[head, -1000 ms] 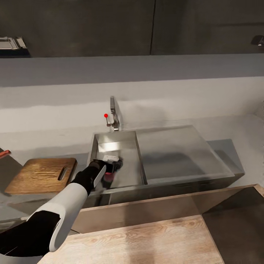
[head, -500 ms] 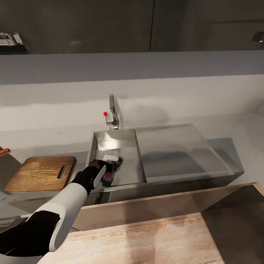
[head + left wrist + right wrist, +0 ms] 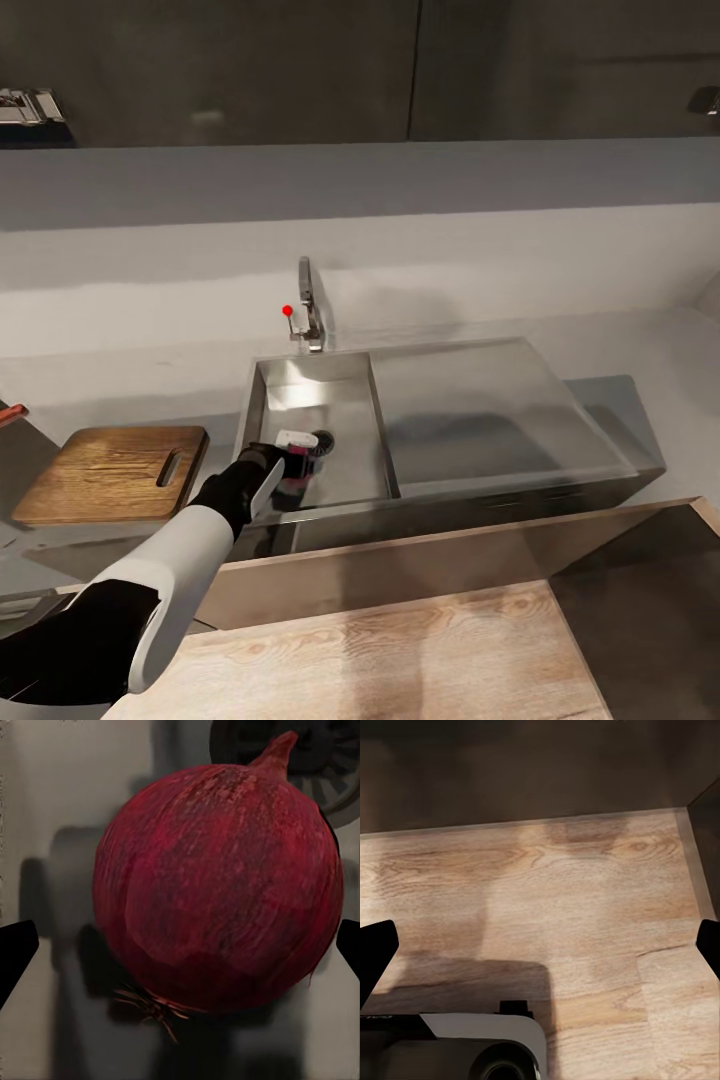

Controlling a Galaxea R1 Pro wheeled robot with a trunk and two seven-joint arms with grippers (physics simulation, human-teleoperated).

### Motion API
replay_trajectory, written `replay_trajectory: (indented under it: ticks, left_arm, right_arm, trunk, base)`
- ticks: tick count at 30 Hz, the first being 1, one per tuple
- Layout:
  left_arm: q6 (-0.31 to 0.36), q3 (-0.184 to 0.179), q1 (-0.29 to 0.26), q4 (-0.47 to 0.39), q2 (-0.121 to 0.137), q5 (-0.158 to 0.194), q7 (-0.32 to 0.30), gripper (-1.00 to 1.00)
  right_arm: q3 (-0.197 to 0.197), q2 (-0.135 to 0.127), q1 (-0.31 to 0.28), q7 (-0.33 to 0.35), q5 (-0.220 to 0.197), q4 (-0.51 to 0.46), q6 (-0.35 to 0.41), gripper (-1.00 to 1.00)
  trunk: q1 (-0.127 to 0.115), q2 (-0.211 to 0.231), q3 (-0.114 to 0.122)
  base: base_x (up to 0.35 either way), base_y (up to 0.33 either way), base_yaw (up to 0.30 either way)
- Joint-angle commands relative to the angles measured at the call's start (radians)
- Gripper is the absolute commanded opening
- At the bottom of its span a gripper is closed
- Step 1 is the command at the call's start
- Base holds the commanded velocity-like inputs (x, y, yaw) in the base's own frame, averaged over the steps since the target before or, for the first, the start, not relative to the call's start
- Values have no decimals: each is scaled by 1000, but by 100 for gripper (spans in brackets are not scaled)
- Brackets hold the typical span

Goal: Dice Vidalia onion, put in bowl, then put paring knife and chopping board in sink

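Kitchen seen from the head camera. Grey sink [image 3: 262,400] at frame centre, chrome tap [image 3: 308,305] with red knob behind it, flat drainboard [image 3: 480,410] to the right. Left arm reaching from the lower left into the basin, left claw [image 3: 297,468] low above a dark red onion [image 3: 291,487] near the front wall, just beside the round dark drain [image 3: 322,441]. In the left wrist view, onion [image 3: 217,885] large and close, stem tip toward the drain [image 3: 330,765], roots at the opposite end, lying on the basin floor; left claw [image 3: 180,949] spread wide, black fingertips [image 3: 16,949] at either frame edge, apart from the onion. Chopping board [image 3: 110,472] on the grey counter [image 3: 120,375] at centre left, handle slot toward the sink. In the right wrist view, right claw [image 3: 540,945] wide, holding nothing, dark fingertips [image 3: 375,949] at both edges above pale wood floor [image 3: 585,885].
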Motion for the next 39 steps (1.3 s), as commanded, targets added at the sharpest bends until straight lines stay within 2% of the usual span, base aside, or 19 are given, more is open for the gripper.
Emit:
replay_trajectory:
  ticks: [1, 33, 34, 39]
  left_arm:
    - [5, -6, 0, -3, 1, 6, 7, 100]
    - [6, -6, 0, -8, -1, 5, 8, 100]
    - [6, -7, 1, -8, -1, 5, 8, -100]
    - [8, -6, 2, -10, -3, 4, 8, -100]
  right_arm:
    - [-5, 0, 0, -5, 11, 0, -3, 100]
    - [-5, 1, 0, -7, 10, 1, -3, 100]
    - [-5, 1, 0, -7, 10, 1, -3, 100]
    - [-6, 1, 0, -7, 10, 1, -3, 100]
  trunk:
    - [1, -2, -2]
    - [1, -2, -2]
    - [1, -2, -2]
    - [1, -2, -2]
  base:
    - [0, 0, 0]
    - [20, -8, 0]
    - [0, 0, 0]
    - [0, 0, 0]
